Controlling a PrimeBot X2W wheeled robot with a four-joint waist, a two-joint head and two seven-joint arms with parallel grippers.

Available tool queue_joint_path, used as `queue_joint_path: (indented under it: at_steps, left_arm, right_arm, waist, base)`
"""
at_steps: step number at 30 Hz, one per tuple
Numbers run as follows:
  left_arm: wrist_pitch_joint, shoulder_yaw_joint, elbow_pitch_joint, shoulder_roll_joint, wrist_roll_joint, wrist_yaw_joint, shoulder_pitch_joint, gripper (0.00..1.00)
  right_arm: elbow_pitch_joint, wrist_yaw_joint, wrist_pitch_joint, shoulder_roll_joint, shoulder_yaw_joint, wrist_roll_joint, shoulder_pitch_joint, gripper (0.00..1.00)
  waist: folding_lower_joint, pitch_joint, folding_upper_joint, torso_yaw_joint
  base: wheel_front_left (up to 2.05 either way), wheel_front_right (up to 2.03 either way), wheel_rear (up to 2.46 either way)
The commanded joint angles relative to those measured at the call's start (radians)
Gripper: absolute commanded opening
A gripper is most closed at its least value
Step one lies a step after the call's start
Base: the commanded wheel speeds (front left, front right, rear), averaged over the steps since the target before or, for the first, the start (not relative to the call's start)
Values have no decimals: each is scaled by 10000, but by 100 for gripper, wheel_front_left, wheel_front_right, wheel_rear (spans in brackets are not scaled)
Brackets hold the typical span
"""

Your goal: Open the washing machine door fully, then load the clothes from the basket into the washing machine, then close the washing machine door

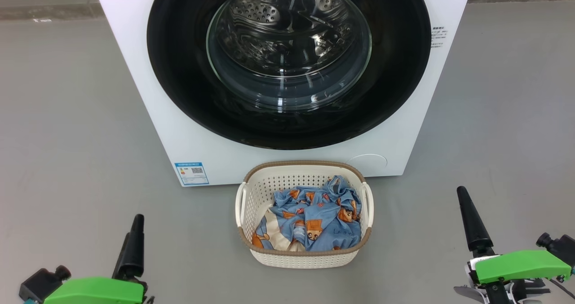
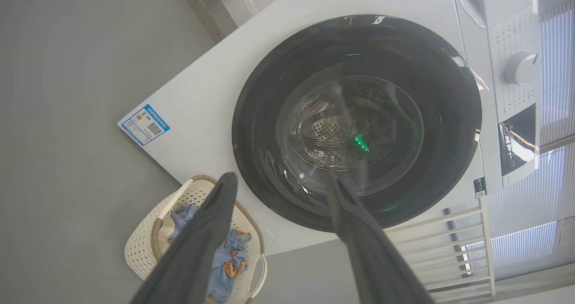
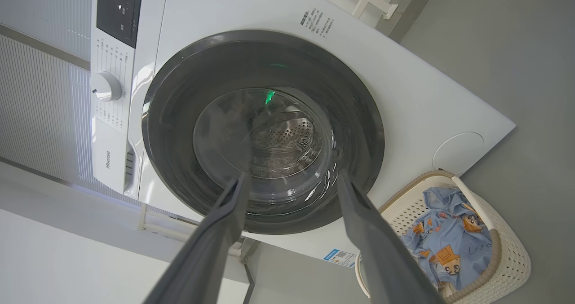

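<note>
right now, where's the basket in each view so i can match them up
head view: basket at bottom centre, on the floor.
left wrist view: basket at lower left.
right wrist view: basket in the lower right corner.
shared landmark: the blue label sticker on the washing machine, up-left of the basket in the head view; sticker above it in the left wrist view; sticker just left of it in the right wrist view.

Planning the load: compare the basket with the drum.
The basket is cream plastic and rectangular; the drum is steel and round. The basket is open on top with the clothes in it; the drum sits behind the shut door, with no clothes visible inside. Both have perforated walls.
</note>
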Motion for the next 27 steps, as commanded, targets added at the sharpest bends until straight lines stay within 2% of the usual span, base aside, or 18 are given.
queue_joint_path:
  at_steps: [1,19,27]
  left_arm:
    - [-170,148,-317,167,537,-25,-508,100]
    - [-671,233,-470,13,4152,-30,-494,100]
    - [-906,258,-245,-14,5201,-32,-503,100]
  right_arm:
    - [-220,8,-166,-105,175,-566,-552,100]
    - [-79,10,-664,-84,387,-4763,-750,100]
    - [-49,11,-898,-85,463,-6194,-835,100]
  waist:
    - [-1,1,-1,-3]
    - [-1,46,-1,-18]
    - [-1,54,-1,-7]
  base:
    - [0,0,0]
    - [0,0,0]
    - [0,0,0]
